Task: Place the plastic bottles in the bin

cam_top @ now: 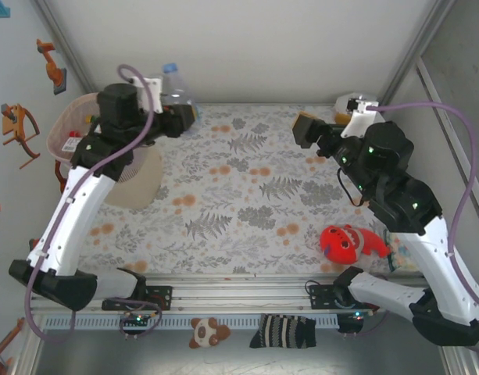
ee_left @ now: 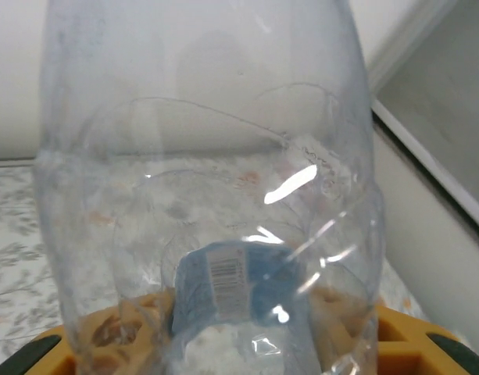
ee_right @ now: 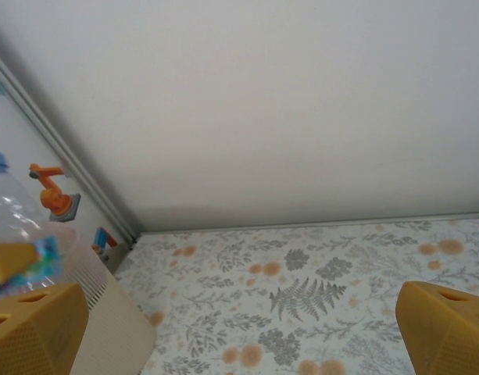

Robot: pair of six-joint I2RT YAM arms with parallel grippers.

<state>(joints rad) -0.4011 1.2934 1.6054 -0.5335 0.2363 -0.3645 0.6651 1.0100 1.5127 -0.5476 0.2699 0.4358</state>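
Bin (cam_top: 58,129) sits just left of our left gripper (cam_top: 188,116), which pinches a clear bottle (cam_top: 176,90) upright; our right gripper (cam_top: 304,129), spread and empty, is farther right.

We've got the left gripper (cam_top: 184,117) clamped on a clear blue-capped bottle (cam_top: 175,86) in the upper left, just right of the pink bin (cam_top: 61,129). The right gripper (cam_top: 305,129) hangs upper right above the floral mat (cam_top: 239,195), red toy (cam_top: 342,242) lower right.

Clear bottle (cam_top: 176,84) upright, pink bin (cam_top: 59,129) nearby
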